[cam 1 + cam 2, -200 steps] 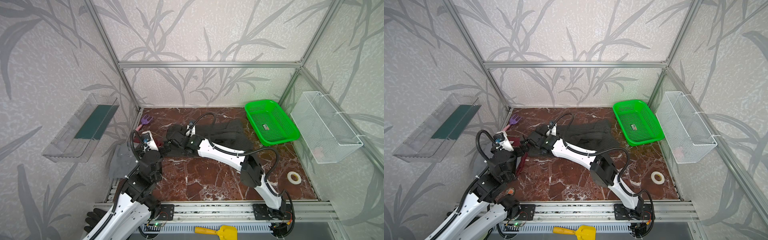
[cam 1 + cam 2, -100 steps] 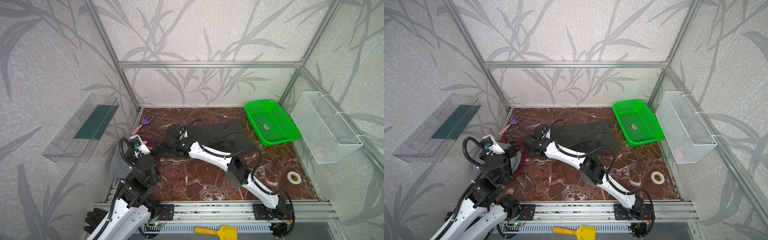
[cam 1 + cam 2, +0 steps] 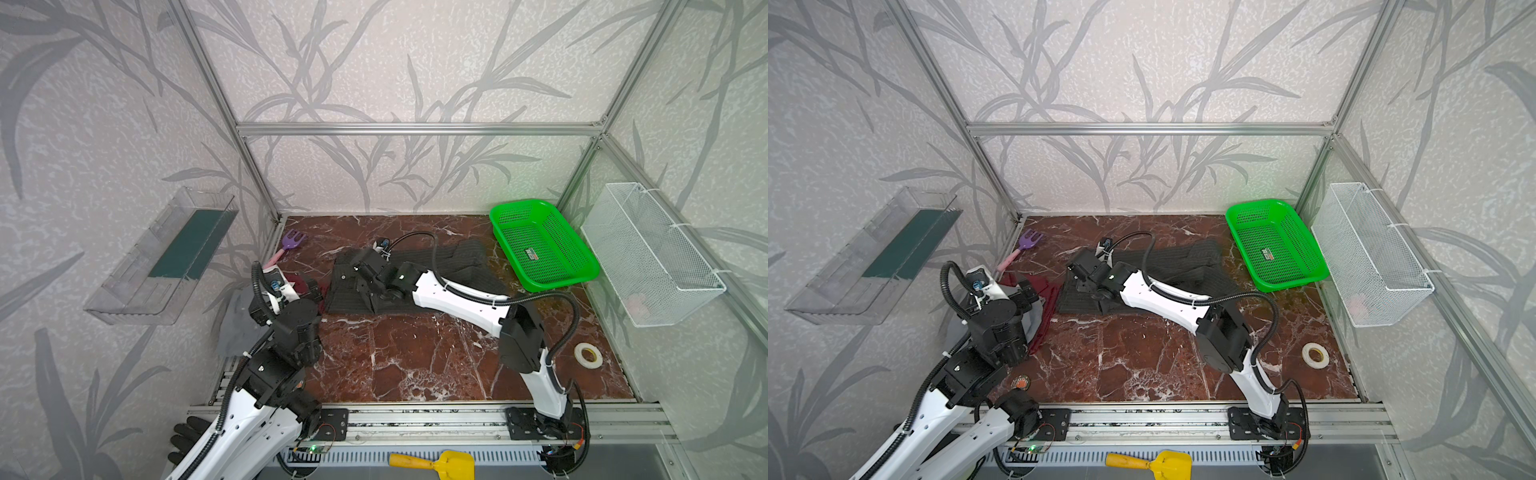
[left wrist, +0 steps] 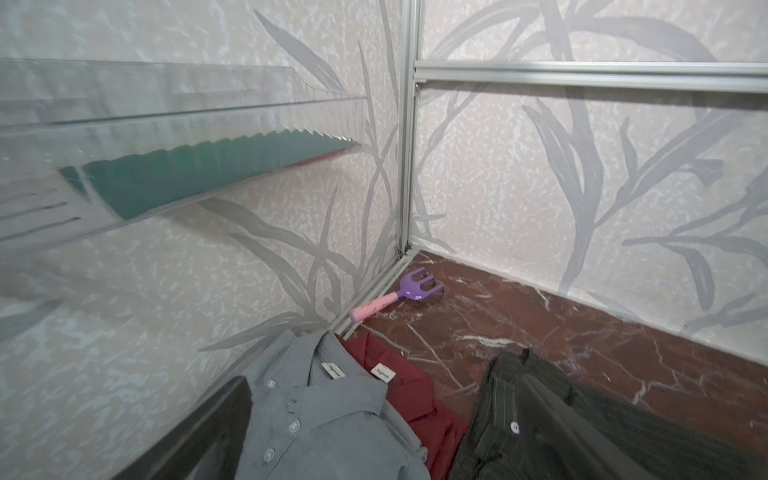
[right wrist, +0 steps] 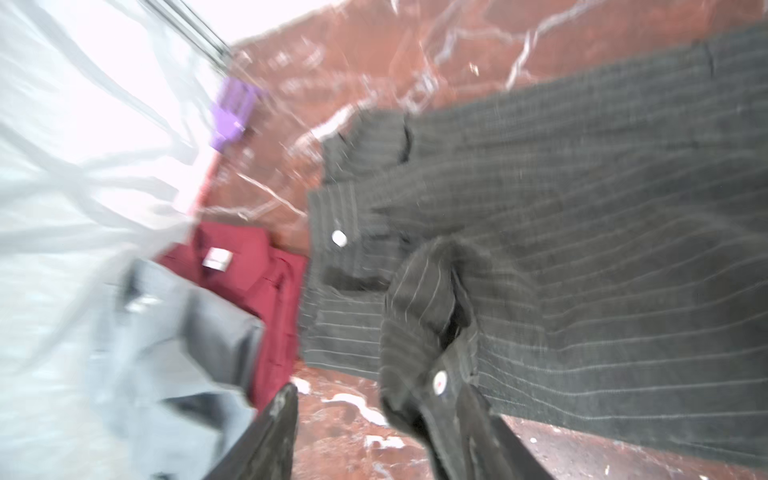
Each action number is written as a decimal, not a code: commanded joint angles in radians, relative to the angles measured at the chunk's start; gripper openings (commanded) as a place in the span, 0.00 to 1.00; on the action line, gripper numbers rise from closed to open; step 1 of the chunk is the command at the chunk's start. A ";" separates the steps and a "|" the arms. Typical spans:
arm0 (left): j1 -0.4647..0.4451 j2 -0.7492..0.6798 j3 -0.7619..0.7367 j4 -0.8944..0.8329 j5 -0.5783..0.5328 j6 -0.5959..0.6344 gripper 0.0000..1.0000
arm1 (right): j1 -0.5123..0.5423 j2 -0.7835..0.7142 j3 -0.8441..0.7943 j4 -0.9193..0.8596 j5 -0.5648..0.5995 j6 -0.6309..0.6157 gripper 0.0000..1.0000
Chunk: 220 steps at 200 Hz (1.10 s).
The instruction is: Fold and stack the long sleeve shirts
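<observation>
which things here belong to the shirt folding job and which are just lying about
Job: pinstriped charcoal shirt, grey shirt, dark red shirt.
Lying about: green basket, purple toy fork, tape roll, yellow scoop, black glove, wire basket.

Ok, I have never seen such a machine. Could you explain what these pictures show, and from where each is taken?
It is a robot: a left arm and a right arm, fixed at the near edge of a marble table. Each ends in a two-finger gripper. Two pictures look down from above, side by side; the other two come from a camera on each wrist. On the table lie a striped shirt, a grey shirt partly over a red shirt, a purple toy fork, a green basket and a tape roll. The left gripper is open near the grey shirt and holds nothing. The right gripper is open; the striped shirt's cuff lies between its fingers.
</observation>
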 commanded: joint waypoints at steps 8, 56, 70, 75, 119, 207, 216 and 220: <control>-0.001 0.102 0.060 -0.193 0.168 -0.120 0.99 | -0.072 -0.170 -0.136 0.129 -0.089 -0.006 0.62; -0.002 0.306 0.075 -0.345 0.465 -0.291 0.99 | -0.270 -0.456 -0.430 0.245 -0.214 -0.112 0.62; -0.002 0.320 0.050 -0.337 0.506 -0.327 0.99 | -0.339 -0.525 -0.532 0.313 -0.311 -0.165 0.62; 0.000 0.323 0.041 -0.337 0.515 -0.345 0.99 | -0.363 -0.544 -0.561 0.335 -0.344 -0.187 0.62; 0.000 0.396 -0.016 -0.300 0.603 -0.438 0.99 | -0.587 -0.608 -0.765 0.332 -0.529 -0.232 0.65; 0.002 0.588 -0.088 -0.100 0.627 -0.481 0.98 | -0.655 -0.613 -0.876 0.427 -0.605 -0.206 0.65; 0.001 0.616 -0.091 -0.050 0.622 -0.478 0.96 | -0.655 -0.624 -0.886 0.432 -0.596 -0.210 0.65; 0.003 0.631 -0.093 -0.027 0.619 -0.476 0.93 | -0.654 -0.627 -0.891 0.438 -0.594 -0.211 0.65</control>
